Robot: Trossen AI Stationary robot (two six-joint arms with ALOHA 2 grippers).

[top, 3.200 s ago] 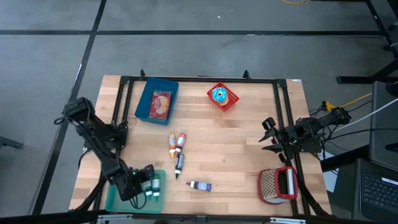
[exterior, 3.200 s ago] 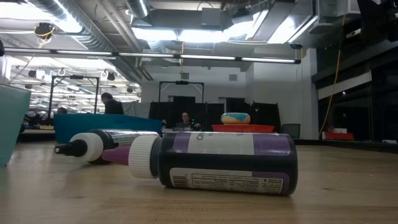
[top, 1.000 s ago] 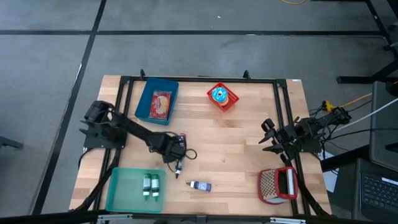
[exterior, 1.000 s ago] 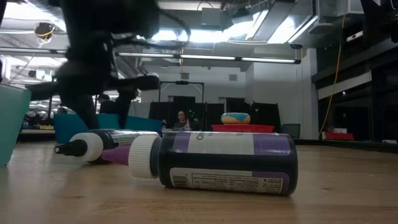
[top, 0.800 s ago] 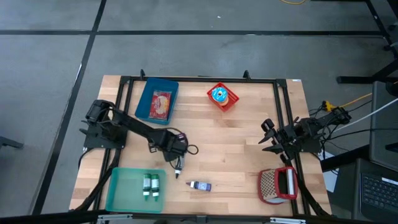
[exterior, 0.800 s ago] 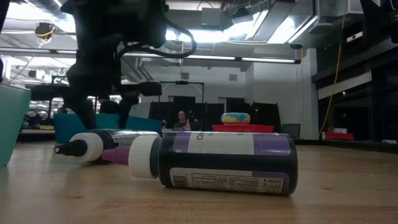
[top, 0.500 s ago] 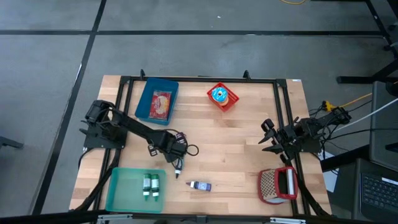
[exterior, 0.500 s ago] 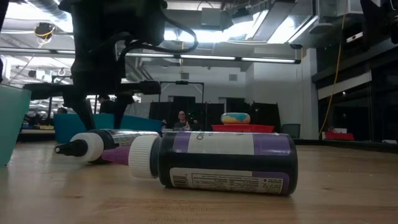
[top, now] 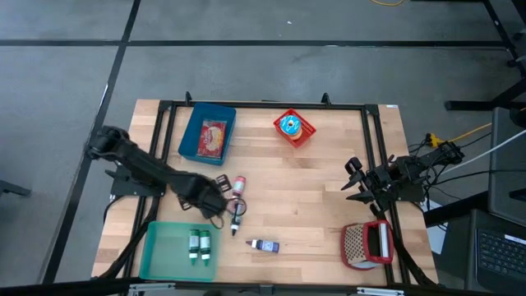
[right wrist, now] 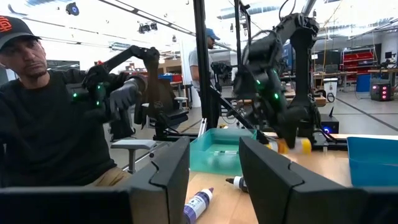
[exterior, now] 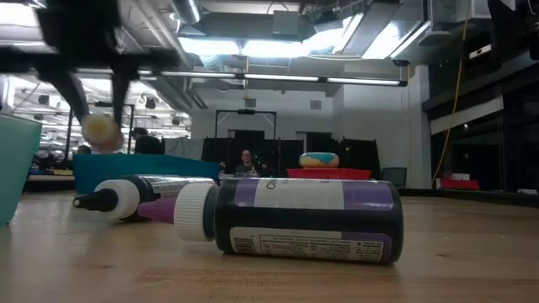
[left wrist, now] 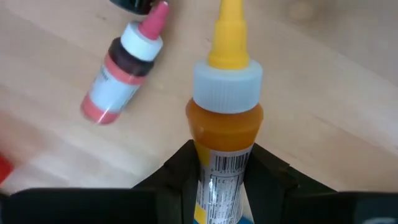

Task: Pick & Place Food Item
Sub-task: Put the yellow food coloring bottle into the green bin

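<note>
While the left gripper (left wrist: 221, 186) is holding a yellow bottle (left wrist: 225, 134) with its jaws closed on the bottle's body, it is hanging above the table (top: 312, 189), just beside the green tray (top: 152, 255) on the side toward the table's middle. In the left wrist view the bottle's yellow nozzle is pointing away from the jaws. A red bottle (top: 239, 186) is lying on the table farther from the tray, and a black bottle (top: 236, 215) is lying next to it. A purple bottle (top: 265, 245) is resting on its side farther from the tray than the black bottle. Two green bottles (top: 199, 244) are lying inside the tray. Far from the tray, a blue bin (top: 207, 133) and a red dish (top: 294, 127) are sitting by the table's back edge. The right gripper (top: 355, 182) is waiting at the opposite edge from the tray, with its jaws standing partly apart and holding nothing. In the right wrist view a person (right wrist: 50, 124) is sitting beyond the table.
</note>
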